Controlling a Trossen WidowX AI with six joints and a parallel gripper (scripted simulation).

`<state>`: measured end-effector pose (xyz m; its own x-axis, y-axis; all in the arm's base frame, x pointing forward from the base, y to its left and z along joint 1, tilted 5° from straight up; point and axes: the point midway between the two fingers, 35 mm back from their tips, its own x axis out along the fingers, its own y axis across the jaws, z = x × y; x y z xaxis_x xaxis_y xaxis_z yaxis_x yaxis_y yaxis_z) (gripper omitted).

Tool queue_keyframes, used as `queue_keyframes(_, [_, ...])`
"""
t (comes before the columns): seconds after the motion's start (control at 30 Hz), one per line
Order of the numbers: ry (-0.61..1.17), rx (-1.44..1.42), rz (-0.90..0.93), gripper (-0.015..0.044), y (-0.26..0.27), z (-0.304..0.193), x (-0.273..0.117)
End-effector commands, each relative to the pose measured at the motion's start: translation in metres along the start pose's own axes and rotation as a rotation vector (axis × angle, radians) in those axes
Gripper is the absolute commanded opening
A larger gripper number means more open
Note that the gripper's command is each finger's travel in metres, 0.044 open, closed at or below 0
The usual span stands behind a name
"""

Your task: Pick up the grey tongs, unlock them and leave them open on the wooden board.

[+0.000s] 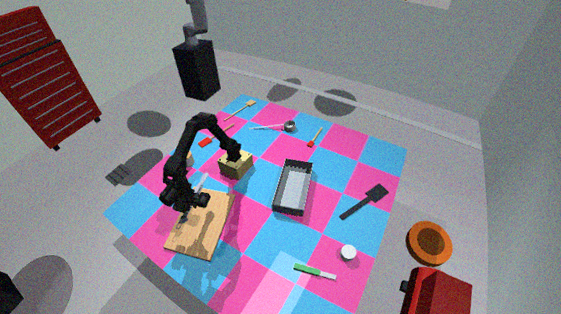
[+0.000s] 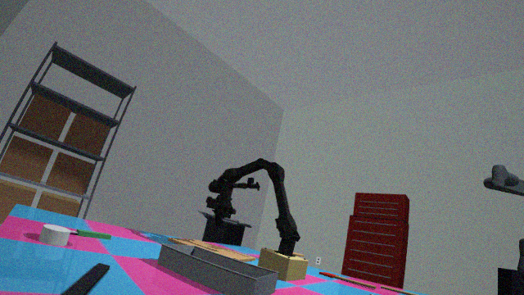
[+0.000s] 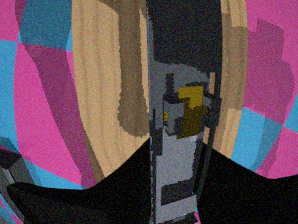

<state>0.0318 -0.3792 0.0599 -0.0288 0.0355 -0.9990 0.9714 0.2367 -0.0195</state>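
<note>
My gripper [image 1: 184,205] [image 2: 223,205] [image 3: 170,143] hangs over the wooden board [image 1: 207,240] [image 2: 217,248] [image 3: 100,90], which lies at the left of the checkered mat. It is shut on the grey tongs [image 1: 199,182] [image 3: 175,165]. The tongs stand steeply: a light grey end sticks up behind the gripper and a thin dark end [image 1: 183,220] points down close above the board. In the wrist view a yellow lock piece [image 3: 191,107] shows on the tongs between the fingers. I cannot tell whether the tongs' arms are spread. The grey roasting tin [image 1: 306,164] [image 2: 213,272] stands empty to the right of the board.
The arm's tan base block [image 1: 235,167] [image 2: 284,264] stands behind the board. A black spatula [image 1: 364,201], a white cup [image 1: 348,252] [image 2: 54,234] and a green-white tool [image 1: 315,271] lie on the mat's right side. A ladle [image 1: 278,126] and wooden spoons lie at the back.
</note>
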Motion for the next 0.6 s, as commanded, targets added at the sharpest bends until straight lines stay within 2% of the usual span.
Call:
queue_keyframes(0.0, [-0.04,0.01,0.002,-0.015,0.0,0.001,-0.003])
queue_keyframes(0.57, [-0.369,0.039,0.018,-0.015,-0.004,0.01,-0.016])
